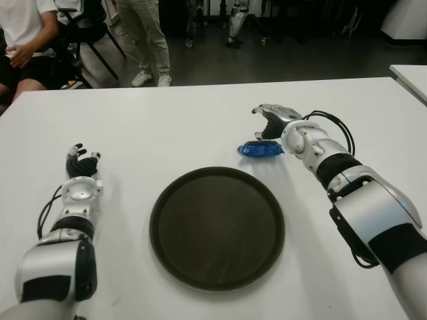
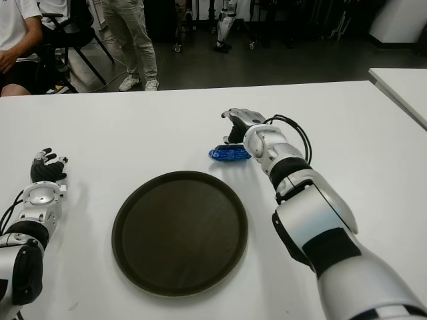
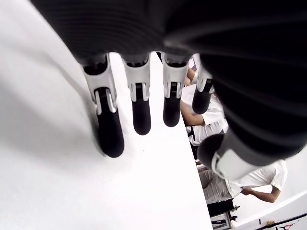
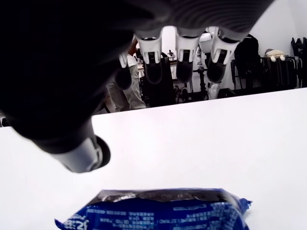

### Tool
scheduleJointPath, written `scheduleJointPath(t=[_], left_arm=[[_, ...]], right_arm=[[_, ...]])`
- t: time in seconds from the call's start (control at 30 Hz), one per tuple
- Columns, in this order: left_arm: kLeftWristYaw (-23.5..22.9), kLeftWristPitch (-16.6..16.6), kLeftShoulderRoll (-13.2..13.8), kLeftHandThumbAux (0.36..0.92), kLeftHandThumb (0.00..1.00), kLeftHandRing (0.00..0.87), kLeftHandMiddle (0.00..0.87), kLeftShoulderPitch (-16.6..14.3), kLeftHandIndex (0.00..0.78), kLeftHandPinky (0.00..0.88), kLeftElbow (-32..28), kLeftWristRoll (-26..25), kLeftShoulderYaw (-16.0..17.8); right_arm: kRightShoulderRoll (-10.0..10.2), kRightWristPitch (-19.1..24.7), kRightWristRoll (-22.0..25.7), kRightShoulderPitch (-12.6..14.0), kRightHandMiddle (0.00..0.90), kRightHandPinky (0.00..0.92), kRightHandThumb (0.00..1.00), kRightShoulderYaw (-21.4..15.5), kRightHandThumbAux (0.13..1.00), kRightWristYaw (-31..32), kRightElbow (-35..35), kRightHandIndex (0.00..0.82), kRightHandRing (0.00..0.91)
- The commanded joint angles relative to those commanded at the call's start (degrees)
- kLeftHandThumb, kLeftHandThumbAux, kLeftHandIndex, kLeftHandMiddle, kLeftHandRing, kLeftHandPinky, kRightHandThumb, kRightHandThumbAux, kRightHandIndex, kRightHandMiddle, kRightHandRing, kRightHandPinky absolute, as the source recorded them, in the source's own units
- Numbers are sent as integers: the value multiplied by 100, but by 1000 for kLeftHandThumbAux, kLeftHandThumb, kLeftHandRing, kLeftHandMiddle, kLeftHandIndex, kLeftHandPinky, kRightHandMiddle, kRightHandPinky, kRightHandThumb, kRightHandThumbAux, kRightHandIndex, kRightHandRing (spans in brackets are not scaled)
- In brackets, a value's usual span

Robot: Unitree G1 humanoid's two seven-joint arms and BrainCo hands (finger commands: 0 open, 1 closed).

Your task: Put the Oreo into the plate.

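White table (image 1: 200, 120): right hand (image 1: 271, 121) hovers over Oreo (image 1: 260, 149) pack, fingers spread, empty. Left hand (image 1: 81, 164) idle beside plate (image 1: 217, 227), fingers relaxed. Pack likely light, crinkly, slippery; grip mid-length.

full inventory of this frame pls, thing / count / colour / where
Oreo pack: 1, blue wrapper, on the table just beyond the plate's far right edge, under the right hand; not held.
Plate: 1, dark brown, round, near-centre of the table, nothing in it.
Table: 1, white, fills most of both eye views.
Second table: 1, white, corner only, far right.
People: at least 2, beyond the table's far left; one seated in a white shirt, one standing in light trousers.
Chair: 1, black, by the seated person.
Left hand: 1, black and silver, left of the plate, fingers spread, holding nothing.
Right hand: 1, black and silver, over the Oreo pack, fingers open, not closed on it.
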Motion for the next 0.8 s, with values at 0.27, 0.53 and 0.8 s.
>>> scheduleJointPath(t=[0.27,0.53,0.8], left_arm=[[-51,-2,2,626,161,141,143,10,29,86,-2,-36,33],[-61,-26,1,625,181,154,162,13,35,93,-8,-37,39],[-50,-49,-6,619,180,145,157,17,37,89,-7,-54,57]], right_arm=[[4,48,-2,45,22,58,433,83,683,43,3,0,17],[1,35,10,96,23,61,430,136,688,31,5,0,22],[21,34,-8,156,23,62,430,194,682,-1,13,0,22]])
